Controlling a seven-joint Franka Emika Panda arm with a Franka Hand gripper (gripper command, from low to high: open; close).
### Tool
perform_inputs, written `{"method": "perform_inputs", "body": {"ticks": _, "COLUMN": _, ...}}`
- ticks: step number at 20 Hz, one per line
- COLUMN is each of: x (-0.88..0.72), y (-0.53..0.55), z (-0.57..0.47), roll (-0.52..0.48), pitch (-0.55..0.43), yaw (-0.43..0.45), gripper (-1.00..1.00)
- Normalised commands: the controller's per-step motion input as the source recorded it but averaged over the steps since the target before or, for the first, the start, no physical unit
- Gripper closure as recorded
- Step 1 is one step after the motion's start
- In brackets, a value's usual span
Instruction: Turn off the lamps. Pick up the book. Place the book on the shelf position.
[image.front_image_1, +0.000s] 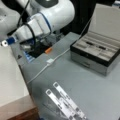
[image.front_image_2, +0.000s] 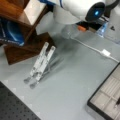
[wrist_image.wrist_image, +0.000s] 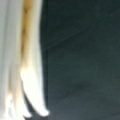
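Note:
A large flat white sheet, apparently the book (image.front_image_1: 10, 80), lies over the dark wooden cabinet (image.front_image_1: 28, 115) at a front view's left; no binding holes show. It shows again as a pale surface (image.front_image_2: 35, 8) on the shelf position (image.front_image_2: 25, 21), the cabinet's top. The white robot arm (image.front_image_1: 47, 17) reaches left above it and fills the top in a front view (image.front_image_2: 77, 8). The gripper's fingers show at the far left edge of a front view. In the wrist view, cream-white curved layers (wrist_image.wrist_image: 30, 82) with a warm yellow tint fill the left. I cannot tell whether they are a lamp's shade or pages.
A silver slatted stand (image.front_image_1: 65, 102) (image.front_image_2: 40, 62) lies on the grey table beside the cabinet. A grey compartmented case (image.front_image_1: 96, 51) (image.front_image_2: 107, 95) sits opposite. A white cable (image.front_image_1: 50, 61) (image.front_image_2: 106, 52) crosses the table. A blue item (image.front_image_2: 10, 32) sits inside the cabinet.

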Motion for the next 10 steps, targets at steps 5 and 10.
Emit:
{"method": "perform_inputs", "body": {"ticks": 5, "x": 0.13, "y": 0.39, "z": 0.11, "roll": 0.041, "pitch": -0.068, "yaw": -0.145, "gripper": -1.00}}
{"method": "perform_inputs", "body": {"ticks": 10, "x": 0.28, "y": 0.56, "z": 0.04, "roll": 0.128, "pitch": -0.099, "yaw": -0.325, "gripper": -1.00}}
